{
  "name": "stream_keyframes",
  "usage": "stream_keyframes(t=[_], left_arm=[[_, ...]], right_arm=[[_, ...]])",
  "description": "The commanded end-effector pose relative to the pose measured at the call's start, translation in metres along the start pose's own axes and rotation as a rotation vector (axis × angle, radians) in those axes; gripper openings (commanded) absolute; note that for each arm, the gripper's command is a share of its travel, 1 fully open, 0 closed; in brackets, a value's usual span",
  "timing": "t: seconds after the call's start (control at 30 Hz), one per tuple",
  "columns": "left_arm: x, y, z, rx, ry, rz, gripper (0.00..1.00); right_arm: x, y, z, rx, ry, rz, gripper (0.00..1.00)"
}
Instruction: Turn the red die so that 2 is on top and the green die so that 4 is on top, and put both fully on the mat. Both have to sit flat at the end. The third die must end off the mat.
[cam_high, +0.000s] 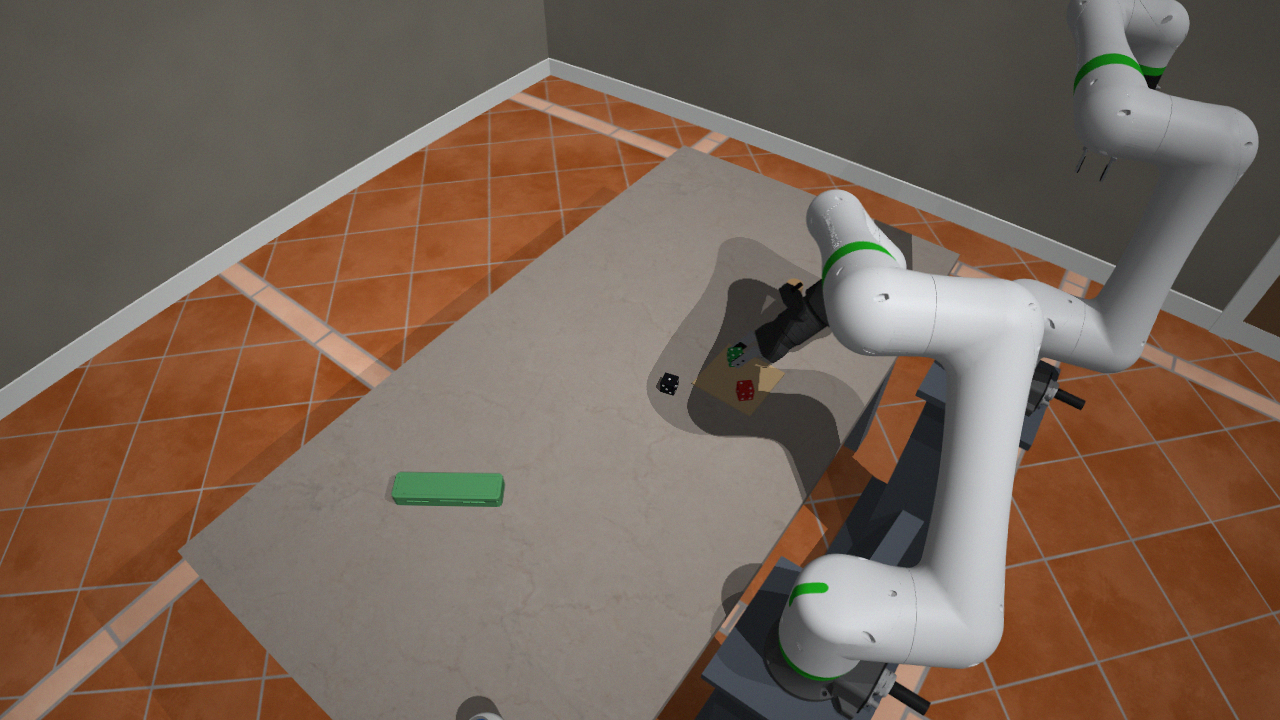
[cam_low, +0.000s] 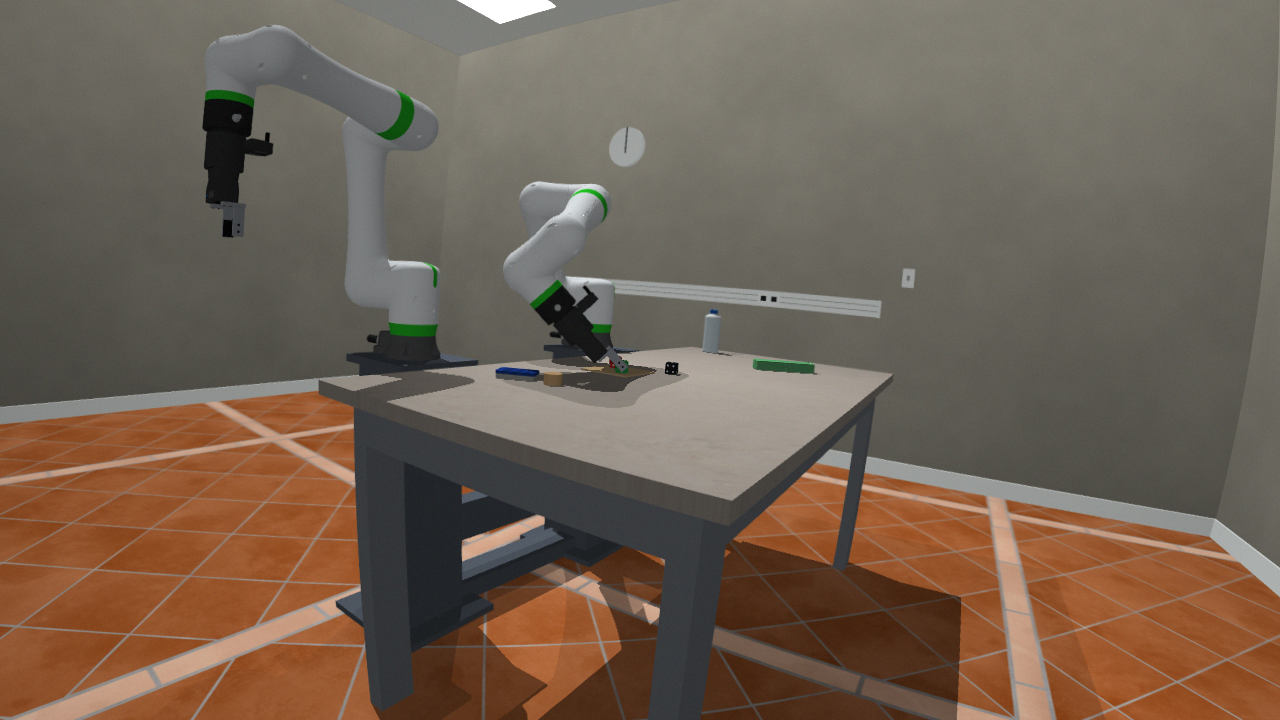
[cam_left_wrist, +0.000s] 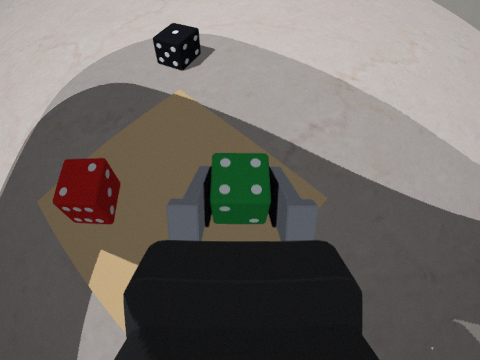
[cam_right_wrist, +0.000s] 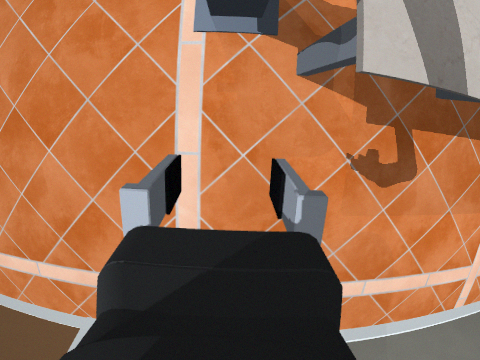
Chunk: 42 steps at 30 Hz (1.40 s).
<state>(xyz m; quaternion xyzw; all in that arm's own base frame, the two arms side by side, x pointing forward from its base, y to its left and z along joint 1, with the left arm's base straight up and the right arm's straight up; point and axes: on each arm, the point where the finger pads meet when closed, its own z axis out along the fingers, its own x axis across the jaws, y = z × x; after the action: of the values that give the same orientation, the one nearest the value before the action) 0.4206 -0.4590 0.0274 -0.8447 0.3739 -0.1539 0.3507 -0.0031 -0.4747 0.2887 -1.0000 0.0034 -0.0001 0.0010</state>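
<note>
The green die is between the fingers of my left gripper, with 4 up and 2 on the near side. It is at or just above the tan mat, near one edge; contact is hard to tell. The red die sits flat on the mat with 2 on top. The black die lies off the mat, 1 on top. My right gripper is open and empty, high over the floor.
A green box lies farther along the table. A blue item and a small wooden piece lie near the mat. A white bottle stands at the far table end.
</note>
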Motion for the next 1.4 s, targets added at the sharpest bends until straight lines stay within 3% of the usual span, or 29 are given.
stream_keyframes(t=[0.0,0.13,0.27,0.43,0.47,1.37], left_arm=[[0.0006,-0.0008,-0.0010,-0.001,0.002,-0.002,0.69],[0.0006,-0.0008,-0.0010,-0.001,0.002,-0.002,0.69],[0.0006,-0.0008,-0.0010,-0.001,0.002,-0.002,0.81],[0.0006,-0.0008,-0.0010,-0.001,0.002,-0.002,0.87],[0.0006,-0.0008,-0.0010,-0.001,0.002,-0.002,1.00],[0.0006,-0.0054,-0.0056,-0.001,0.002,-0.002,1.00]], right_arm=[[-0.0002,0.0003,-0.0009,-0.002,0.000,0.000,1.00],[-0.0002,0.0003,-0.0009,-0.002,0.000,0.000,1.00],[-0.0002,0.0003,-0.0009,-0.002,0.000,0.000,1.00],[-0.0002,0.0003,-0.0009,-0.002,0.000,0.000,1.00],[-0.0002,0.0003,-0.0009,-0.002,0.000,0.000,1.00],[-0.0002,0.0003,-0.0009,-0.002,0.000,0.000,1.00]])
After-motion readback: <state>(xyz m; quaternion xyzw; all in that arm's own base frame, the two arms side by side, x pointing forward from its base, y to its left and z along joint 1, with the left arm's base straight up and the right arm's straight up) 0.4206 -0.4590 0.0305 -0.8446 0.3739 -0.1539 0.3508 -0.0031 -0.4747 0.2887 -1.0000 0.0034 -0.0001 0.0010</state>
